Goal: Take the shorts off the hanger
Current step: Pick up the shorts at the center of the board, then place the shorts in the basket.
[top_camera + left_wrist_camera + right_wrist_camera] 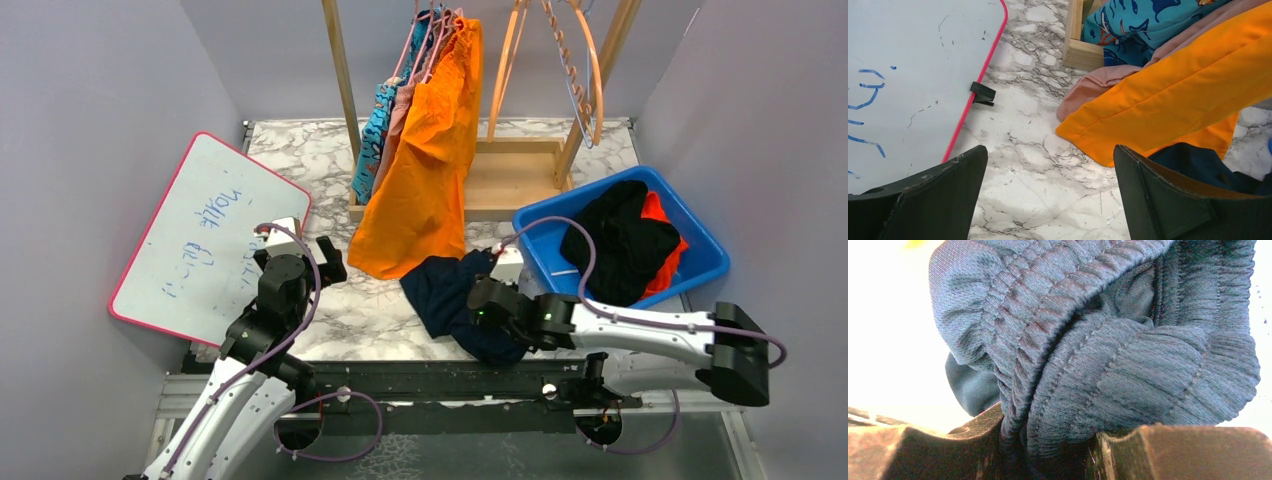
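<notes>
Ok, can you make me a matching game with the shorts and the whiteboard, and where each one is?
Things:
1. navy shorts
2. orange shorts
3. black shorts
4. whiteboard

Places:
A. in the blue bin
B. hanging from the rack
C. pinched in the right gripper
D. on the far left

Pairs: 1-C, 2-B, 3-A, 4-D

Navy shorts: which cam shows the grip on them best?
Right wrist: the navy shorts' waistband fills the frame, pinched between the right fingers. Top external shows them crumpled on the marble table; left wrist catches only a corner.
</notes>
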